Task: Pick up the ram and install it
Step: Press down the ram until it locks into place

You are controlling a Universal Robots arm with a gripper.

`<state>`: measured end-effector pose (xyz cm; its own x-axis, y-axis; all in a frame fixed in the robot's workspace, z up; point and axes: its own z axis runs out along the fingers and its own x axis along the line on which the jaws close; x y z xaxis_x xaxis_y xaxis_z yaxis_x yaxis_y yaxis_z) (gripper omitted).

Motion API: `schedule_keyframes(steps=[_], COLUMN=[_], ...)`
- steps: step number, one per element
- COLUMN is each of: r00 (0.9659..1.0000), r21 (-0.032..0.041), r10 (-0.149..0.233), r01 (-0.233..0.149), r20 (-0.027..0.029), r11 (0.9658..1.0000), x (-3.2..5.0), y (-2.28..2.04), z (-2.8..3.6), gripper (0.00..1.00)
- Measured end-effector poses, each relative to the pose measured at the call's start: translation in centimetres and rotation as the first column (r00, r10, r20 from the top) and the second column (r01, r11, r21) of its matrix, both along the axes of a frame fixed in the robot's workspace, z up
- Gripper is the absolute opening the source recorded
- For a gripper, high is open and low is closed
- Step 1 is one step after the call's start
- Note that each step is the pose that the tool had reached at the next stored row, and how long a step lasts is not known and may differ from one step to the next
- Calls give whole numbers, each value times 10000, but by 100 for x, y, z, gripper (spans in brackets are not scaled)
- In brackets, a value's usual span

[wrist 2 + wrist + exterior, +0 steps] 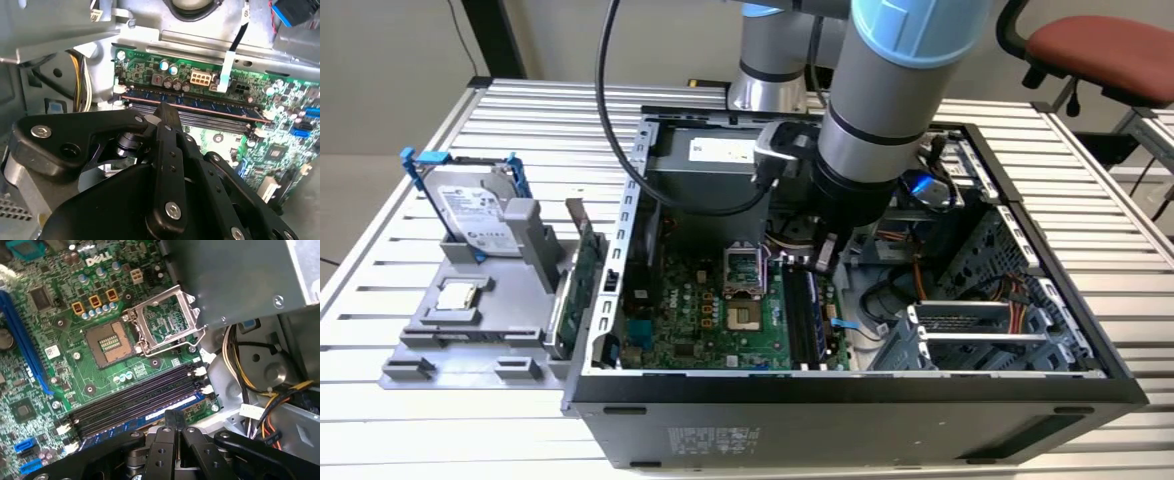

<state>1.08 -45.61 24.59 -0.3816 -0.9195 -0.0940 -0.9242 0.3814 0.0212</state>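
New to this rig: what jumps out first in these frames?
The big grey and blue robot arm reaching down into the open computer case, which sits on the slatted table. Its gripper sits right over the ram standing in a slot on the green motherboard. On the exterior view's left, a silver hard drive stands in a grey holder.

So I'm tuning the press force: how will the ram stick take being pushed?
The ram is a thin, narrow board standing on edge in its slot, so it likely flexes or cracks under sideways load. The hand sits right at its top edge; a straight-down push probably suits it best.
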Motion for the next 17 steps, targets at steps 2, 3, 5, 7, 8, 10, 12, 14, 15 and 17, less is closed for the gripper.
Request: schedule_keyframes(steps=[2,3,5,7,8,10,12,14,15,17], r00=[9996,9990,9972,9946,9938,9924,9924,9917,9910,9894], r21=[-1,-1,-3,-5,-5,-7,-6,-7,-7,-13], r10=[292,439,748,1031,1112,1222,1225,1283,1338,1448], r01=[-292,-439,-748,-1031,-1112,-1222,-1225,-1283,-1338,-1448], r20=[21,36,67,93,100,110,110,109,109,108], r11=[9996,9990,9972,9947,9938,9925,9925,9917,9910,9895], x=[0,0,0,0,0,0,0,0,0,0], y=[-1,-2,-2,-7,-12,-25,-25,-40,-47,-58], z=[0,0,0,0,0,0,0,-1,-1,-2], gripper=[0,0,0,0,0,0,0,0,0,0])
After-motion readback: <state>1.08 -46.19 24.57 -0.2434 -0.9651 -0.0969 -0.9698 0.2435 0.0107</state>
